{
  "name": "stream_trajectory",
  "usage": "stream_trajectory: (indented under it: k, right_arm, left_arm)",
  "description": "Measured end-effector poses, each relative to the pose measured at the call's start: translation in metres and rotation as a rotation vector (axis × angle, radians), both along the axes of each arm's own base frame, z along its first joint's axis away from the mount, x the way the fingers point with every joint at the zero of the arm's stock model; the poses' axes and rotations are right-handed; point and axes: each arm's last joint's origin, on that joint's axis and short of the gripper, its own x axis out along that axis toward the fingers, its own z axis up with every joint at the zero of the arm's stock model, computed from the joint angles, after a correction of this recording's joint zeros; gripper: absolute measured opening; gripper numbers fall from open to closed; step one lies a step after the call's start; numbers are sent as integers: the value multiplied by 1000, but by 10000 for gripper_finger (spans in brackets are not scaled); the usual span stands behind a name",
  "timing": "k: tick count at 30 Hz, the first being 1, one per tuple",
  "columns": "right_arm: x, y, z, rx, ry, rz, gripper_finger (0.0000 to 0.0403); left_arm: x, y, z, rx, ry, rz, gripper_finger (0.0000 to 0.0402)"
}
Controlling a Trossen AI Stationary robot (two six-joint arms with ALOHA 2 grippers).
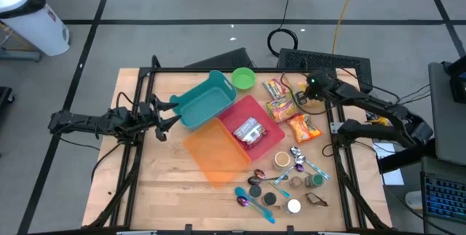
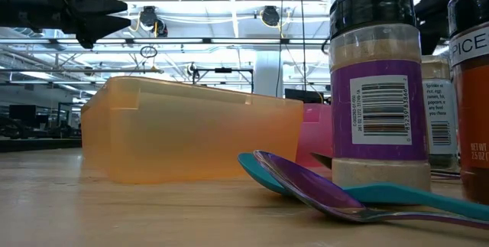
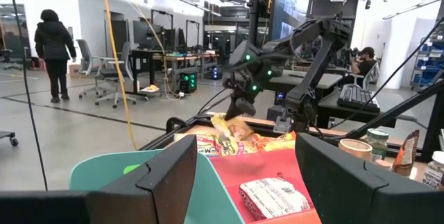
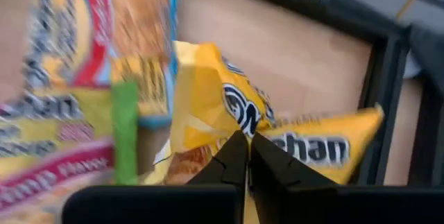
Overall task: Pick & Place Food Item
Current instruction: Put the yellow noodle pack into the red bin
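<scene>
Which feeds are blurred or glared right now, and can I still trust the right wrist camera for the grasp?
Right wrist view: motion-blurred at the edges, but the right gripper reads clearly, shut on the yellow noodle packet. Low view: ceiling lights blow out the background; the purple spoon up close is soft. High view: evenly lit, mild floor glare. Left wrist view: sharp, left gripper open.

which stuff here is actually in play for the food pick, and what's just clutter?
In play:
right claw, shut on yellow noodle packet
pink bin

Clutter:
spice jars
spoons
orange bin
teal bin
green bowl
left claw, idle
</scene>
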Motion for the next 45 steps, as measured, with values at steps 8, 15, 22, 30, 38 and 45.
stream_trajectory:
  k: [8, 15, 22, 30, 38, 45]
  right_arm:
    - [5, 6, 27, -170, -144, 63, 1]
    - [19, 13, 43, -290, -267, 150, 1]
    - [42, 21, 55, -328, -467, 329, 0]
    - [75, 33, 61, -305, -600, 516, 0]
    - [118, 47, 83, -292, -600, 667, 0]
    - [159, 60, 75, -247, -515, 796, 0]
  left_arm:
    - [0, 0, 0, 0, -1, 0, 253]
    - [0, 0, 0, 0, -1, 0, 253]
    - [0, 0, 0, 0, -1, 0, 253]
    - [0, 0, 0, 0, 0, 0, 253]
    - [0, 0, 0, 0, 0, 0, 253]
    - [0, 0, 0, 0, -1, 0, 253]
